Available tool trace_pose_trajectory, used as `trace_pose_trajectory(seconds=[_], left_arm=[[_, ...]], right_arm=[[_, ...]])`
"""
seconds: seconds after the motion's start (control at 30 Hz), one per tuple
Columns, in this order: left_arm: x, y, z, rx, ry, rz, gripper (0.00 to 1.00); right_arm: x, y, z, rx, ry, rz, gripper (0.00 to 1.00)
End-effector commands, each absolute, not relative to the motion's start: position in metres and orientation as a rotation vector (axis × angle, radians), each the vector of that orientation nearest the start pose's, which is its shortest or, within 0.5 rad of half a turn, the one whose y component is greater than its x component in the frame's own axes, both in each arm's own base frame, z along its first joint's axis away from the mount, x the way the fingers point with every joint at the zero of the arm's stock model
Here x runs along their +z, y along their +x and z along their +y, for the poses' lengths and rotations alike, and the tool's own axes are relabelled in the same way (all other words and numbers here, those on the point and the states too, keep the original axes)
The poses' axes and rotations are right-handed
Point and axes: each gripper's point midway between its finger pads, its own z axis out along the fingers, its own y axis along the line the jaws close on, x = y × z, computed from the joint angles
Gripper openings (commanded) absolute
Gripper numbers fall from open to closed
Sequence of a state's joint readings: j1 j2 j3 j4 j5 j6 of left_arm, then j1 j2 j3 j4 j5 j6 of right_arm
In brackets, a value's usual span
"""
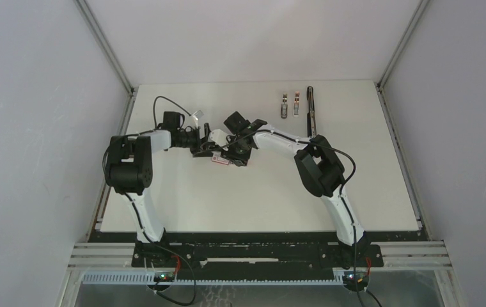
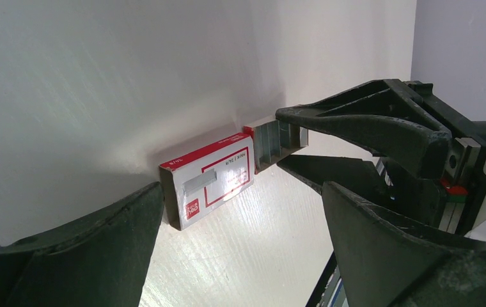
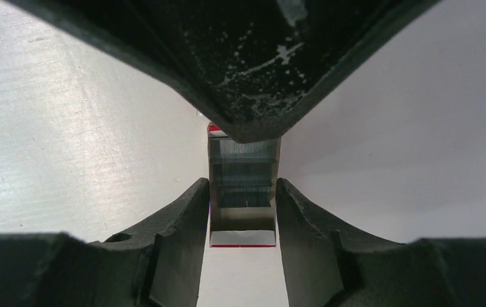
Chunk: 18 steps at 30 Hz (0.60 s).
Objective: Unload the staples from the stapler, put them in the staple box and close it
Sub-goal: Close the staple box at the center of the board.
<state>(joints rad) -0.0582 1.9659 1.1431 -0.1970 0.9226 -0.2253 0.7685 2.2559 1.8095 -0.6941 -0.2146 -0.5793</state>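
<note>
Low, right claw [image 3: 243, 208] clamps the staple-box tray [image 3: 243, 173].

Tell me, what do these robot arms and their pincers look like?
The left arm and right arm have white links with bulky black joints; thin black cables loop along them. The left pincer and right pincer each have two black tapered fingers.

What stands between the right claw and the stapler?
Nothing visible blocks the way. The right claw is shut on the tray of the red staple box mid-table; the stapler lies far right, two silvery strips just left of it.
</note>
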Motion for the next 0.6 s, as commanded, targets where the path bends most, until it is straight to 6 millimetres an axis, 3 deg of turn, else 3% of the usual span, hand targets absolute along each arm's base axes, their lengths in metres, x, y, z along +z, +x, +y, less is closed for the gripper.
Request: trace_pose_trajectory(seconds=[0.0, 0.57], left_arm=[[0.04, 0.374, -0.173, -1.279, 0.146, 2.515, 1.0], [0.038, 0.372, -0.175, -1.275, 0.154, 2.528, 1.0]], right_arm=[[0.03, 0.357, 0.386, 0.352, -1.716, 2.034, 0.42], [0.021, 0.344, 0.39, 0.367, -1.771, 2.039, 0.43]])
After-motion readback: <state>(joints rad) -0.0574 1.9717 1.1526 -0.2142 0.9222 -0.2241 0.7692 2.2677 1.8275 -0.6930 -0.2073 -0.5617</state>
